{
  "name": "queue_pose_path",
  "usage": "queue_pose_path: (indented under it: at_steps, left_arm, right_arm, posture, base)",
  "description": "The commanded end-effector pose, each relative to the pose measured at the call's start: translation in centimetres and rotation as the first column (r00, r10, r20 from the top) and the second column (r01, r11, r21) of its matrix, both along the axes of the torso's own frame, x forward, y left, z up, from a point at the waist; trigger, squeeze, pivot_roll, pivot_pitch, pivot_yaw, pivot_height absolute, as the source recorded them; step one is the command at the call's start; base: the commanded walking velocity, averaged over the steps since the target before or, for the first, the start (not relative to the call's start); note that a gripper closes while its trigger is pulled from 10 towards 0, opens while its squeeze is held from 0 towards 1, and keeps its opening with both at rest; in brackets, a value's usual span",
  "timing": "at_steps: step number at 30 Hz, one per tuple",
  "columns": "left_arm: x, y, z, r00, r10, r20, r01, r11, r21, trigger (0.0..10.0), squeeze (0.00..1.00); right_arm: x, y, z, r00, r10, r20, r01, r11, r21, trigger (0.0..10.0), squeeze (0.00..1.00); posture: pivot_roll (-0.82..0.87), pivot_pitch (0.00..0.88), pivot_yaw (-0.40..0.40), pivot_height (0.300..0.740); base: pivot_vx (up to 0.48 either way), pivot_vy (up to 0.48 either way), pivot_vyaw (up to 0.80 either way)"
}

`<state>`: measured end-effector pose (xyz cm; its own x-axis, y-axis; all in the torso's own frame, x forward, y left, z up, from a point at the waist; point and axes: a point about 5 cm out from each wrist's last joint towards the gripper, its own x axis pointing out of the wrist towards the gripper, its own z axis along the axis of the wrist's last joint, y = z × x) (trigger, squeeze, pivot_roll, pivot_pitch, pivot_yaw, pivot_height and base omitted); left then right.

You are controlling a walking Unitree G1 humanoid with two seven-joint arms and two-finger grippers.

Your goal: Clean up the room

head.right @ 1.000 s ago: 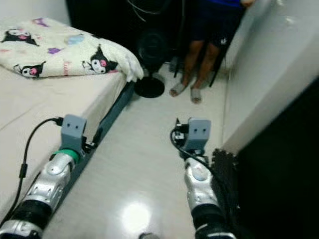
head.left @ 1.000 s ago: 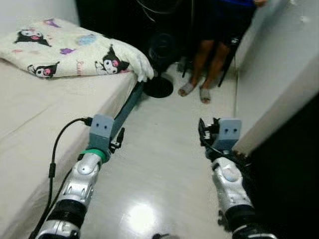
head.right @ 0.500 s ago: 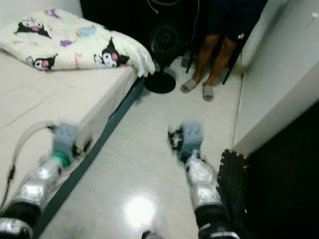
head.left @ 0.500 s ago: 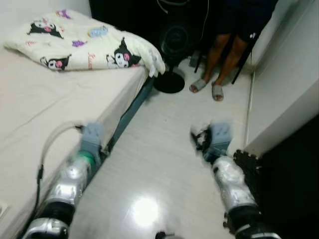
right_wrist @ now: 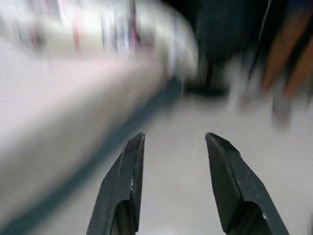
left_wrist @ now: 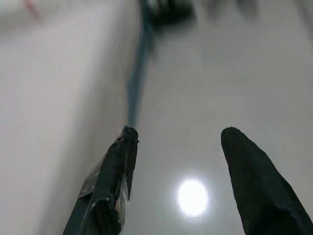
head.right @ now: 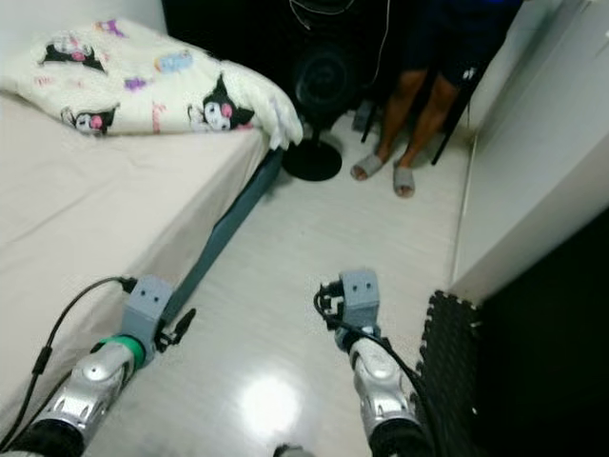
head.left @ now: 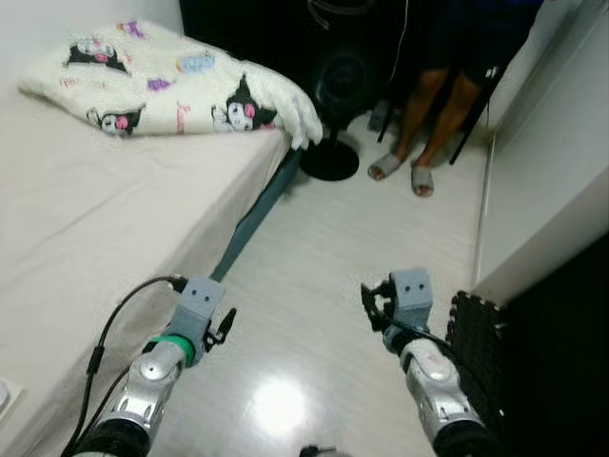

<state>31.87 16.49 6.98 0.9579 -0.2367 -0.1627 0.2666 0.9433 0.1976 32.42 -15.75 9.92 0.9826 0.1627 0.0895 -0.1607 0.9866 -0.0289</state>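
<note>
Both grippers, left [left_wrist: 178,147] and right [right_wrist: 173,147], hang spread and empty over the floor [head.left: 324,257]. Left of them runs the bed [head.left: 86,219]; the blanket [head.left: 181,81] lies crumpled at its far end, ahead, nearer the left arm.

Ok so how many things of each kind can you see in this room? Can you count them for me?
Beds: 1
Cartoon blankets: 1
Floor fans: 1
Black foam mats: 1
Sandals on the person's feet: 2
Robot tools, left tool and right tool, both open and holding nothing: 2
Total: 8
</note>
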Motion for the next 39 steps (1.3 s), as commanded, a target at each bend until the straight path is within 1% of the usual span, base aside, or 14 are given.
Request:
queue_pose_path:
  at_steps: [1,4,6,11,13,15,18,22,25,28,29,31,34,39]
  left_arm:
    - [0.9,0.5,2.2,0.997,0.037,0.072,-0.033,0.998,-0.056,10.0,0.0]
    - [2.9,0.9,7.6,0.961,0.079,0.265,-0.045,0.99,-0.133,10.0,0.0]
    - [3.0,0.9,7.7,0.961,0.075,0.265,-0.042,0.991,-0.129,10.0,0.0]
    - [1.8,0.3,2.7,0.998,0.003,0.067,-0.001,0.999,-0.036,10.0,0.0]
    - [-0.1,0.0,-0.2,0.996,-0.076,-0.056,0.078,0.996,0.035,10.0,0.0]
    - [-0.4,-0.1,-0.2,0.994,-0.093,-0.057,0.095,0.995,0.033,10.0,0.0]
    - [1.7,0.2,5.4,0.994,-0.024,0.107,0.042,0.985,-0.17,10.0,0.0]
    - [2.9,0.6,9.2,0.977,0.029,0.209,0.039,0.948,-0.316,10.0,0.0]
    - [3.5,0.6,10.9,0.962,0.019,0.271,0.061,0.957,-0.285,10.0,0.0]
    - [3.3,0.7,7.8,0.984,0.013,0.178,0.021,0.981,-0.191,10.0,0.0]
    - [2.3,0.5,4.5,0.996,-0.006,0.084,0.015,0.994,-0.111,10.0,0.0]
    - [1.3,0.3,2.2,0.999,-0.034,0.021,0.035,0.998,-0.057,10.0,0.0]
    - [0.1,-0.1,0.9,0.997,-0.073,-0.032,0.072,0.997,-0.034,10.0,0.0]
    - [2.2,0.0,8.9,0.976,-0.039,0.215,0.085,0.974,-0.21,10.0,0.0]
  right_arm:
    - [0.2,0.1,2.8,0.995,-0.003,0.095,-0.002,0.999,0.052,10.0,0.0]
    - [1.1,-0.4,8.0,0.953,-0.005,0.304,-0.017,0.997,0.07,10.0,0.0]
    - [1.2,-0.6,7.7,0.954,-0.009,0.299,-0.01,0.998,0.063,10.0,0.0]
    - [1.0,-1.5,2.0,0.994,-0.052,0.094,0.051,0.999,0.007,10.0,0.0]
    - [-0.3,-1.5,-1.8,0.995,-0.034,-0.099,0.028,0.997,-0.066,10.0,0.0]
    - [-0.6,-1.7,-2.2,0.992,-0.042,-0.115,0.031,0.995,-0.1,10.0,0.0]
    - [0.1,-2.4,3.7,0.994,-0.07,0.085,0.066,0.997,0.043,10.0,0.0]
    - [0.5,-2.5,8.3,0.965,-0.069,0.254,0.042,0.993,0.11,10.0,0.0]
    - [0.8,-2.0,10.0,0.946,-0.026,0.324,0.0,0.997,0.079,10.0,0.0]
    - [1.1,-1.7,6.3,0.98,-0.022,0.199,0.02,1.0,0.013,10.0,0.0]
    - [0.7,-1.5,2.8,0.996,-0.033,0.078,0.035,0.999,-0.025,10.0,0.0]
    - [0.2,-1.3,0.3,0.999,-0.032,-0.008,0.032,0.999,-0.039,10.0,0.0]
    - [-0.5,-1.1,-0.8,0.998,-0.04,-0.054,0.037,0.998,-0.043,10.0,0.0]
    - [0.1,-0.8,9.5,0.96,-0.029,0.277,0.001,0.995,0.1,10.0,0.0]
  posture:
    - [0.02,0.035,0.031,0.74]
    - [0.02,0.046,0.039,0.74]
    - [0.02,0.046,0.039,0.74]
    - [0.02,0.041,0.045,0.74]
    - [0.02,0.045,0.052,0.74]
    - [0.02,0.054,0.052,0.74]
    - [0.02,0.056,0.05,0.74]
    - [0.01,0.058,0.047,0.74]
    - [0.01,0.056,0.048,0.74]
    - [0.01,0.053,0.052,0.74]
    - [0.01,0.052,0.056,0.74]
    - [0.01,0.052,0.056,0.74]
    - [0.01,0.059,0.057,0.74]
    - [0.0,0.064,0.05,0.74]
  base:
    - [0.0,0.0,0.0]
    - [0.0,0.0,0.0]
    - [0.0,0.0,0.0]
    - [0.0,0.0,0.0]
    - [0.0,0.0,0.0]
    - [0.0,0.0,0.0]
    - [0.0,0.0,0.0]
    - [0.0,0.0,0.0]
    - [0.0,0.0,0.0]
    - [0.0,0.0,0.0]
    - [0.0,0.0,0.0]
    - [0.0,0.0,0.0]
    - [0.0,0.0,0.0]
    - [0.0,0.0,0.0]
